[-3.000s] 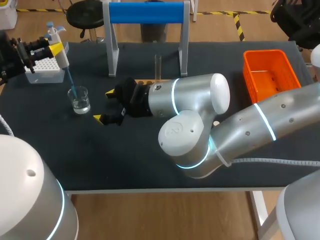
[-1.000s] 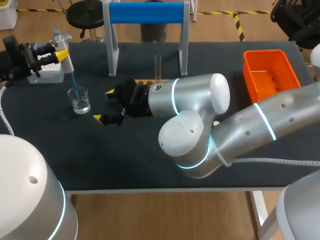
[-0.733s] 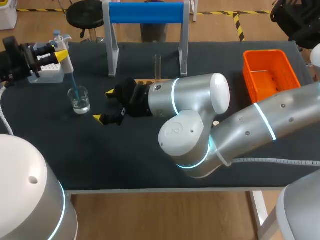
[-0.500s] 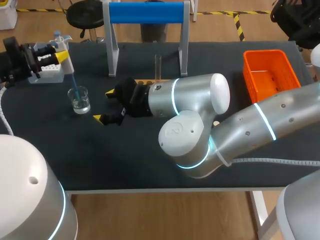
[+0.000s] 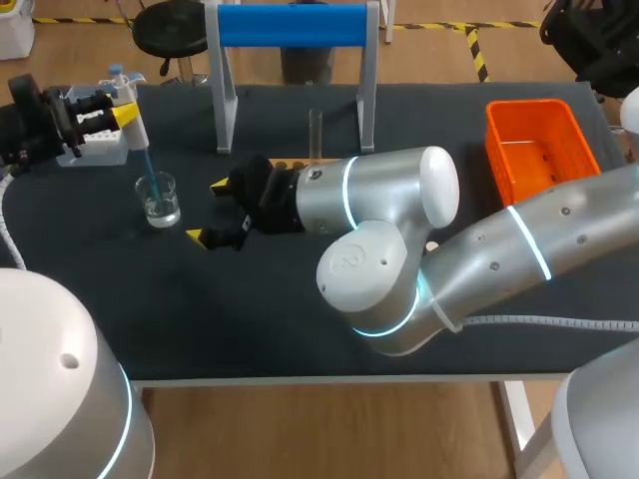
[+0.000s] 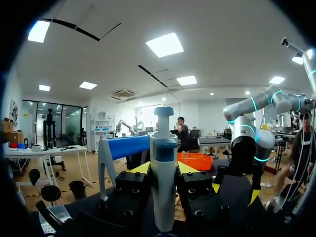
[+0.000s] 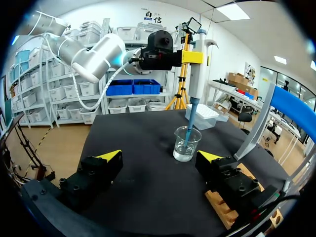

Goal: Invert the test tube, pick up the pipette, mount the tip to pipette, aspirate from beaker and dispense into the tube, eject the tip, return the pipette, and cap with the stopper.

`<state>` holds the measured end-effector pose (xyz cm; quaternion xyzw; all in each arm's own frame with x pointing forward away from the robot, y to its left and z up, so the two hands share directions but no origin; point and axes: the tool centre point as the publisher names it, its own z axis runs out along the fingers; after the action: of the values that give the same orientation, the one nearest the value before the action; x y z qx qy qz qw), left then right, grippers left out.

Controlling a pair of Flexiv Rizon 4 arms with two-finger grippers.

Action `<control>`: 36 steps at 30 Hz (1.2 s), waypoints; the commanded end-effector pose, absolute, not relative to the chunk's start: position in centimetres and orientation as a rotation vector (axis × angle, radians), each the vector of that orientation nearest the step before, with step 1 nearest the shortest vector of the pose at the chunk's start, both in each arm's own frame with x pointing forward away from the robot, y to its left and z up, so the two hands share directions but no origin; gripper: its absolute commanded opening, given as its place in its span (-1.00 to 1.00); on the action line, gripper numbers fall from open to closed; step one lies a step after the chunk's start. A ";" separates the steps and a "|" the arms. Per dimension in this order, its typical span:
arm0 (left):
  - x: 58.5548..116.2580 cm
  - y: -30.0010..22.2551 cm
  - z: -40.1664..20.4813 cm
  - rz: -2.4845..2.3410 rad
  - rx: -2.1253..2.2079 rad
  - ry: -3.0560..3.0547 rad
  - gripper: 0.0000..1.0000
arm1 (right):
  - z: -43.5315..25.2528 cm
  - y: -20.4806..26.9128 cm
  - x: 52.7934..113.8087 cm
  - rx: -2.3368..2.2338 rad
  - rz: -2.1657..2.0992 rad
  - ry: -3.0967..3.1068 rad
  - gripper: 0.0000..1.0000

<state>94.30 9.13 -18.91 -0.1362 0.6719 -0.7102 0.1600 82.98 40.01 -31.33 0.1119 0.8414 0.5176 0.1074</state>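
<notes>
The left pincer [image 5: 115, 112] grips the light, stiff pipette [image 5: 133, 128] by its fat body, its thin tip [image 5: 146, 166] down in the breakable glass beaker [image 5: 159, 200] on the worktop [image 5: 250, 319], and the right pincer [image 5: 208, 212] is wide open nearby.

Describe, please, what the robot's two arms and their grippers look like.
The right arm and the left arm are rounded silver-grey tubes with white joint caps and glowing cyan rings. A grey cable runs along the right one. The left gripper and the right gripper are blocky, black and bolted, with bright yellow fingertips.
</notes>
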 end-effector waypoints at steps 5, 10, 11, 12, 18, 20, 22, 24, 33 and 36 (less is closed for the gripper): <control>94.3 9.0 -19.0 -2.033 -0.387 1.924 -1.00 | -31.2 40.0 83.0 0.328 1.521 2.482 1.00; 94.2 8.9 -19.1 -2.035 -0.387 1.927 -1.00 | -31.2 40.0 83.0 0.328 1.521 2.482 1.00; 94.2 8.9 -19.1 -2.035 -0.388 1.928 -1.00 | -31.2 40.0 83.0 0.328 1.521 2.482 1.00; 94.2 8.8 -19.1 -2.035 -0.388 1.929 -1.00 | -31.2 40.0 83.0 0.328 1.521 2.482 1.00; 94.2 8.8 -19.1 -2.034 -0.386 1.930 -1.00 | -31.2 40.0 83.0 0.328 1.521 2.482 1.00; 94.2 8.8 -19.0 -2.034 -0.386 1.930 -1.00 | -31.2 40.0 83.0 0.328 1.521 2.482 1.00; 94.2 8.8 -19.0 -2.033 -0.387 1.931 -1.00 | -31.2 40.0 83.0 0.328 1.521 2.482 1.00; 94.2 8.8 -19.0 -2.033 -0.387 1.931 -1.00 | -31.2 40.0 83.0 0.328 1.521 2.482 1.00; 94.2 8.8 -19.0 -2.032 -0.391 1.933 -1.00 | -31.2 40.0 83.0 0.328 1.521 2.482 1.00; 94.2 8.8 -19.0 -2.032 -0.391 1.933 -1.00 | -31.2 40.0 83.0 0.328 1.521 2.482 1.00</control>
<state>94.20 8.81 -19.07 -0.1364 0.6740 -0.7094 0.1548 82.97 40.00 -31.33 0.1119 0.8415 0.5176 0.1074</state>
